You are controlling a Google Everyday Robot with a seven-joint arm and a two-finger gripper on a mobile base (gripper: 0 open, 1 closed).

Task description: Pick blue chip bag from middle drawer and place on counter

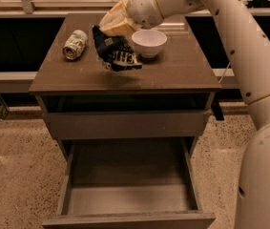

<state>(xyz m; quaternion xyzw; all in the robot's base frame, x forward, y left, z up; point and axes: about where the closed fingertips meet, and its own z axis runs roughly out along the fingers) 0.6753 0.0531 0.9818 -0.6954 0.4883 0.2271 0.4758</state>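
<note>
My gripper [109, 26] hangs over the back middle of the counter [172, 73], shut on the top of the blue chip bag [116, 54]. The crumpled dark blue bag with white lettering dangles below the fingers, just above the counter, between the can and the bowl. The middle drawer [127, 197] is pulled out at the bottom of the view, and its light grey floor shows nothing in it.
A green-and-white drink can [75, 44] lies on its side at the counter's back left. A white bowl [149, 42] stands at the back middle, close to the bag's right. My white arm [249, 61] runs down the right side. Speckled floor surrounds the cabinet.
</note>
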